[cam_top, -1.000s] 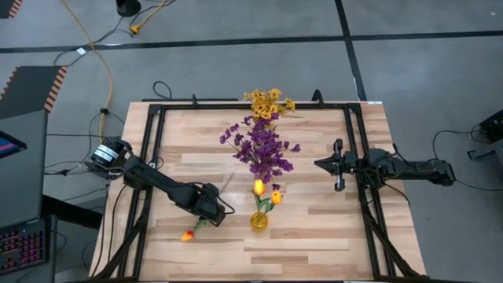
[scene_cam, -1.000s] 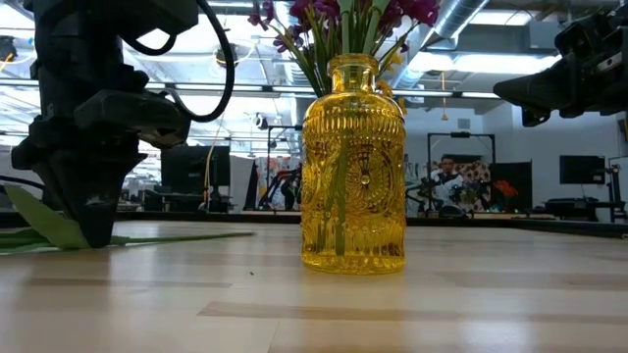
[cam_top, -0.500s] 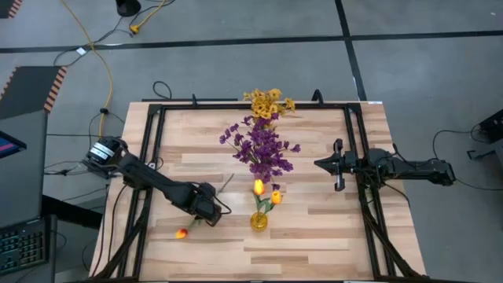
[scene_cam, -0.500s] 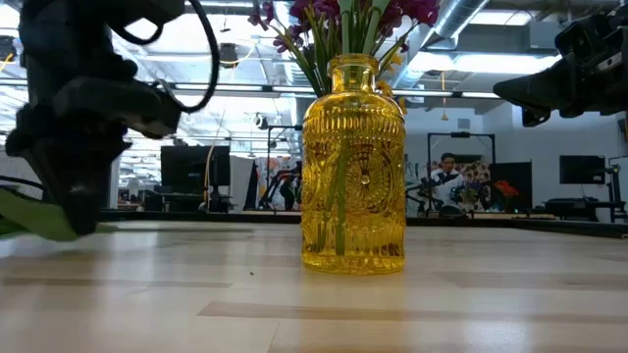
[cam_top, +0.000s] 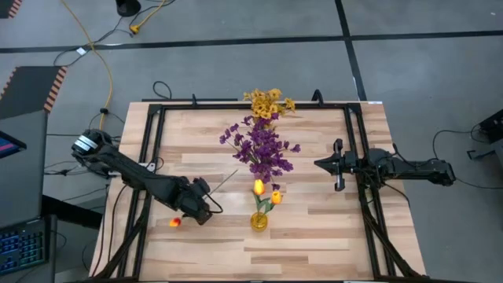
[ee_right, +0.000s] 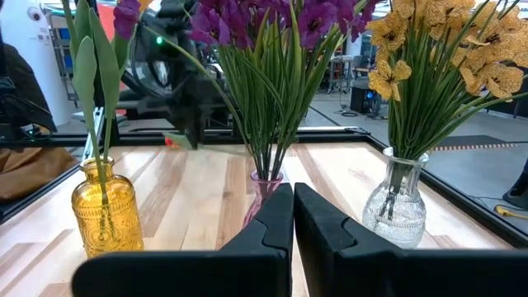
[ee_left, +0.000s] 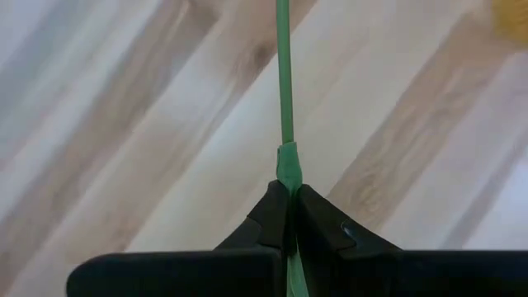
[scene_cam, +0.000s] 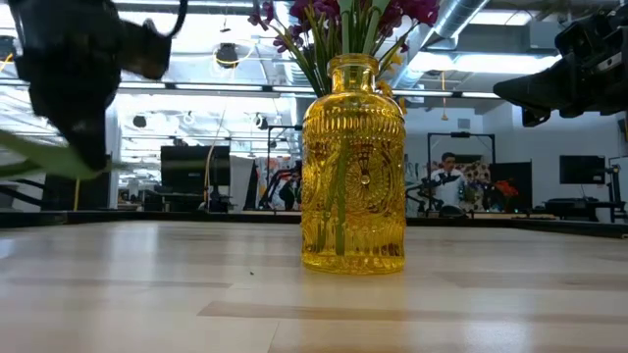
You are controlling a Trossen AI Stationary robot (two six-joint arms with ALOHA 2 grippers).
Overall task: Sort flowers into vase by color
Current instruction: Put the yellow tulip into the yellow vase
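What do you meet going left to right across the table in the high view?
Loose tulip → left gripper, shut on its stem → yellow vase with tulips → right gripper, shut and empty.

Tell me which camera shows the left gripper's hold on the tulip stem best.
The left wrist view: the left gripper is shut on the green stem, seen close up. The high view shows the gripper and the tulip's orange bloom, but the grip is tiny. The low view shows a blurred dark mass. In the right wrist view, it is small and blurred.
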